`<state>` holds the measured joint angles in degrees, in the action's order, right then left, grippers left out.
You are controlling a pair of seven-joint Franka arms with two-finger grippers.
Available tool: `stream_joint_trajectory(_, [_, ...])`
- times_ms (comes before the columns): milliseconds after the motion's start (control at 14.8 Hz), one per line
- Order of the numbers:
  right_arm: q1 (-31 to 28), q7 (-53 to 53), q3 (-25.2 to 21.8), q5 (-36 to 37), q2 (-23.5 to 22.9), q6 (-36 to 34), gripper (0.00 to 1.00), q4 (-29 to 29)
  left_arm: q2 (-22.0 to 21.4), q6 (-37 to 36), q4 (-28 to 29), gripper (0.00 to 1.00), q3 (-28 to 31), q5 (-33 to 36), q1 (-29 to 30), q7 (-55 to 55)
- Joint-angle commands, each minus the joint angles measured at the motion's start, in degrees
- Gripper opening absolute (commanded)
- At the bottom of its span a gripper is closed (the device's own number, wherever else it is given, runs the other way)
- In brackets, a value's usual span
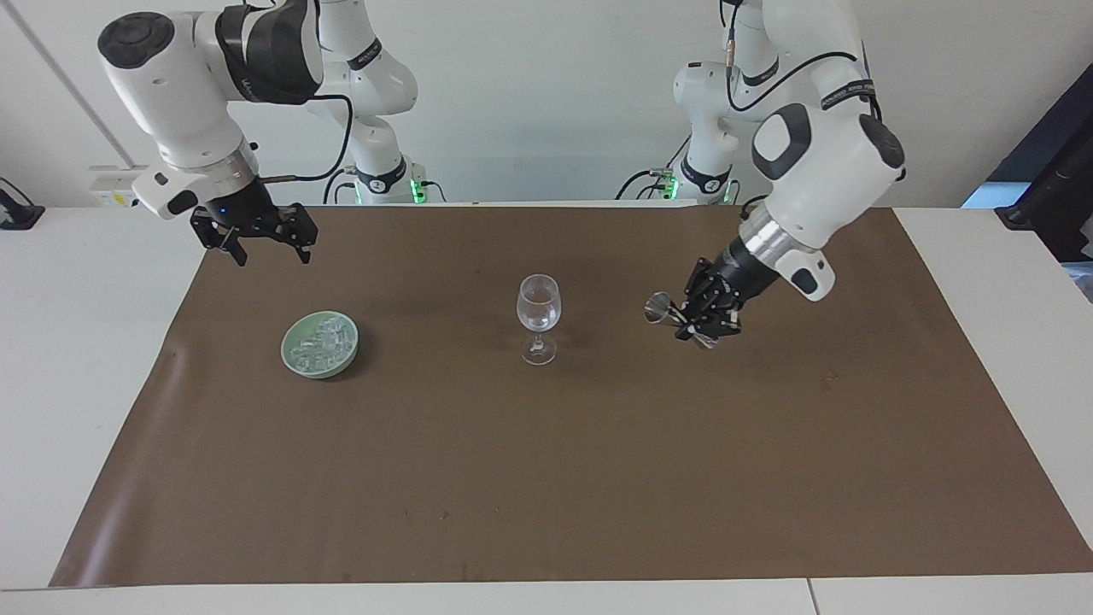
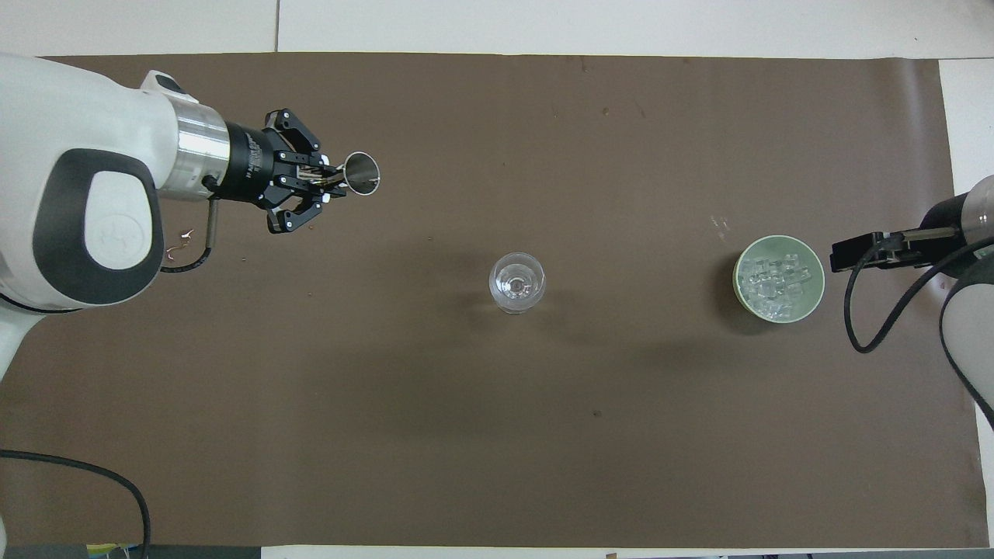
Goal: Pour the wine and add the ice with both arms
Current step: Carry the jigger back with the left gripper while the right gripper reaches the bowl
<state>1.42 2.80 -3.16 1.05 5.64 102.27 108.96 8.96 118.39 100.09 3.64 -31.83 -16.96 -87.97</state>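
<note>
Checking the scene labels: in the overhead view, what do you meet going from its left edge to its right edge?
Left gripper shut on the jigger → wine glass → green bowl of ice → right gripper, just past the bowl's rim. All over or on the brown mat.

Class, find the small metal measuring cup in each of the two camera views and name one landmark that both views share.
Facing view: measuring cup in the left gripper, over the brown mat.
Overhead view: measuring cup, upper part of the picture.
Shared landmark: the wine glass mid-mat.
</note>
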Motion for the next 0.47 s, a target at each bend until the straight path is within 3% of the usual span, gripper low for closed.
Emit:
stream_joint_trajectory(0, [-0.28,1.16,0.08,-1.57,-0.36,5.38,1.00,5.02,-1.84,0.09,3.62,0.00,-0.56,-7.43,6.91,2.54])
stream_joint_trajectory(271, [-0.28,1.16,0.17,-2.55,-3.52,15.05,1.00,11.08,0.52,-0.88,3.62,0.00,-0.65,-17.28,15.70,5.17])
stream_joint_trajectory(406, [-0.28,1.33,0.17,-2.63,-4.05,18.38,0.92,13.98,1.67,-2.89,4.23,0.00,-0.65,-22.99,19.57,9.55])
